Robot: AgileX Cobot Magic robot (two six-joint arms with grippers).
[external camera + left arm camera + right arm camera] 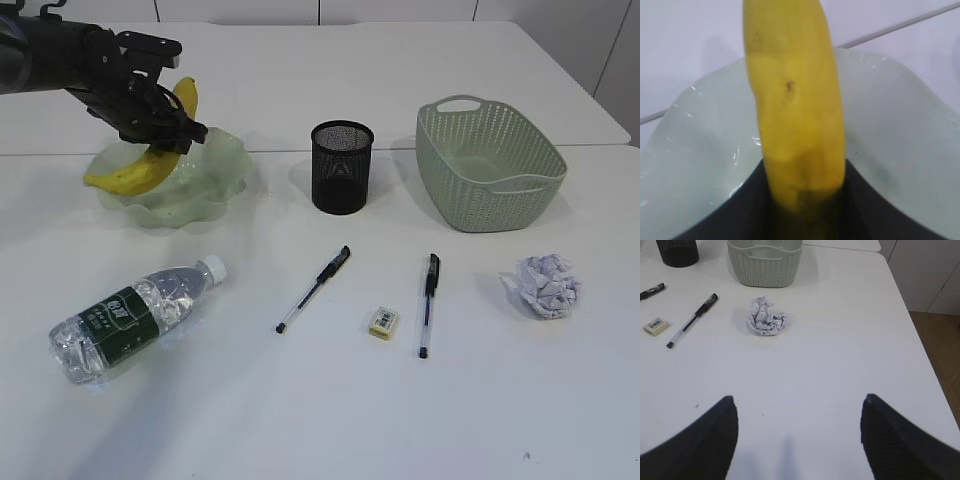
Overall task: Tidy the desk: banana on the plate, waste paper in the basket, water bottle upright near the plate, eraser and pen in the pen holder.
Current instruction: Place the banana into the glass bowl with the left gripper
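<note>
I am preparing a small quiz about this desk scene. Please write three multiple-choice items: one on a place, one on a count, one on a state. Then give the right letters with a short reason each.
1. Where is the eraser?
A. Between the two pens
B. Inside the pen holder
C. In the basket

2. How many pens lie on the table?
A. One
B. Two
C. Three

3. How is the water bottle?
A. Standing upright beside the plate
B. Lying on its side
C. Held by the right gripper

Answers:
1. A: it lies on the table between the left pen and the right pen, in front of the pen holder.
2. B: only those two pens show.
3. B: it lies flat, in front of the plate, while the left gripper holds the banana over that plate and the right gripper has open, empty jaws.
</note>
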